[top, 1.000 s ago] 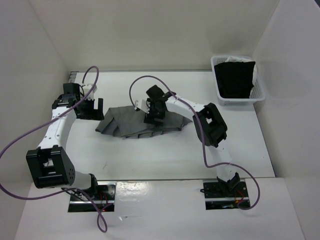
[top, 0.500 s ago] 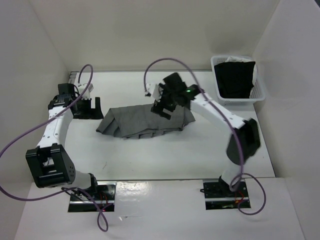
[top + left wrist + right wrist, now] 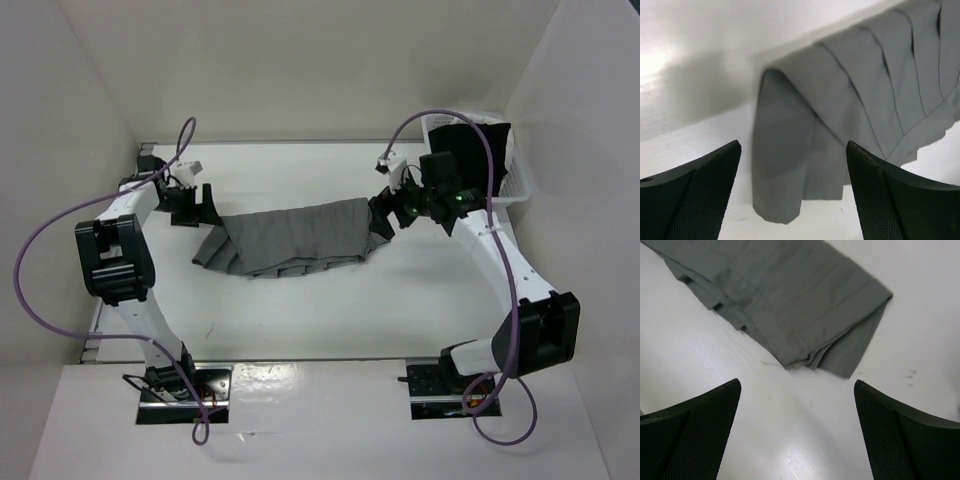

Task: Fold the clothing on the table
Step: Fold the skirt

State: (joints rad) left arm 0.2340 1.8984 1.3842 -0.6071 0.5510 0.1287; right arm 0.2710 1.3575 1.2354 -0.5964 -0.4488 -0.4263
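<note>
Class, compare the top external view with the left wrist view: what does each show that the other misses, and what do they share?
Only the top view shows the whole skirt, the right gripper near the skirt's right end, and the basket holding a black garment. Only the left wrist view shows the skirt's folded left corner and its pleats close up, between open jaws. Both show the grey skirt lying on the white table.

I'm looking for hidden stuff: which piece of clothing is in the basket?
The black garment, in the white basket; the grey skirt lies on the table.
</note>
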